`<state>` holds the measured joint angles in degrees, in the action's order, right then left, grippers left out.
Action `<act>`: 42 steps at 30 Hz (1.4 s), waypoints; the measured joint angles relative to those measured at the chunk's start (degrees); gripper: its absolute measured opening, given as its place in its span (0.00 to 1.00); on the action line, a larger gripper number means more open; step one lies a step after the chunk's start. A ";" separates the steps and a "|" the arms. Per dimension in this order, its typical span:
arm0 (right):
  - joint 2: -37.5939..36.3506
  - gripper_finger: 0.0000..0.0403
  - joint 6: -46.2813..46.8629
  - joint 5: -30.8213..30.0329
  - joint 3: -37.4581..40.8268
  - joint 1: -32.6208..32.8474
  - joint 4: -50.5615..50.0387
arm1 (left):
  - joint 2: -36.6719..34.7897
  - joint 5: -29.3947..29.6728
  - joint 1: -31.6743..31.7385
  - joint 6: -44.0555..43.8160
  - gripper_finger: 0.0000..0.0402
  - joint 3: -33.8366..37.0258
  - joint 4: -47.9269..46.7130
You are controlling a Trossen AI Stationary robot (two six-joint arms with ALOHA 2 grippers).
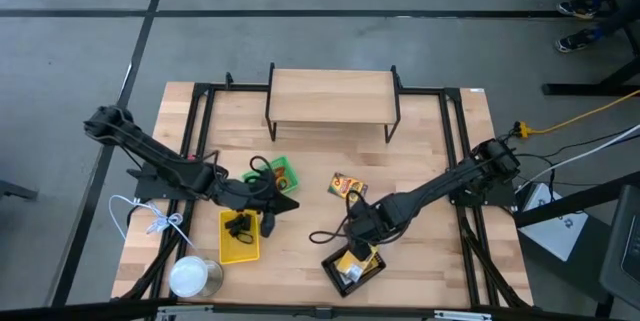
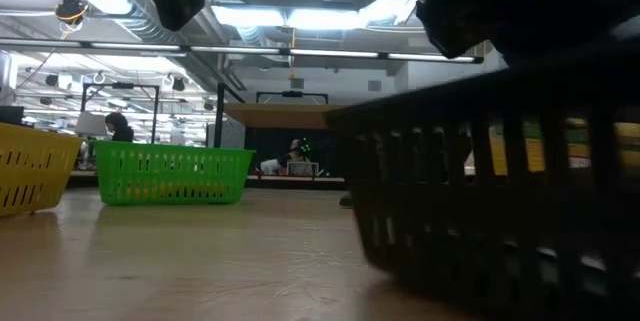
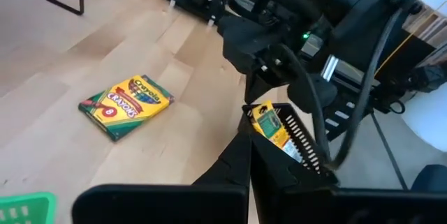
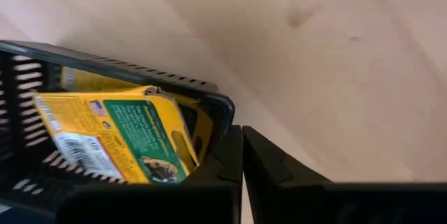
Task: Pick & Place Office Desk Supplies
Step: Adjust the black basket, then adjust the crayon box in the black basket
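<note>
Currently, the sorting is partly complete. The black mesh plastic tray at the desk's front edge holds at least one yellow printed crayon box, which leans upright against the tray wall. The yellow plastic tray holds small black clips. The green plastic tray holds dark and orange items; their exact type cannot be told from above.

One item visibly remains outside the trays: a second yellow-orange-green crayon box lying flat on the light wooden desk, between the green tray and the black mesh tray. In all likelihood this box is the next item to be placed in the black mesh tray.

The right hand is positioned just above the rear rim of the black mesh tray. Its fingers are together and grip nothing; in the right wrist view the boxed item sits inside the tray just beside the fingertips, not between them. The loose crayon box lies near this hand, towards the rear of the desk.

The left hand is stationed between the green tray and the yellow tray, fingers together and empty, with the loose crayon box near its tip.
</note>
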<state>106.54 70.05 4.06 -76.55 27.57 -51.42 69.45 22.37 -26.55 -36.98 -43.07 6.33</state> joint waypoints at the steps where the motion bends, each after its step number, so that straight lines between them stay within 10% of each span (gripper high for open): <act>1: 0.00 0.01 -0.02 0.44 0.00 -0.11 1.04 | 0.43 -0.21 0.00 -0.40 0.00 0.00 0.10; 42: 0.74 0.01 5.38 11.01 -0.07 -0.02 14.97 | 8.13 -5.64 2.01 0.75 0.00 -0.02 8.69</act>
<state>107.28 75.43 15.07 -76.62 27.55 -36.45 77.58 16.73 -24.53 -36.23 -43.09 15.02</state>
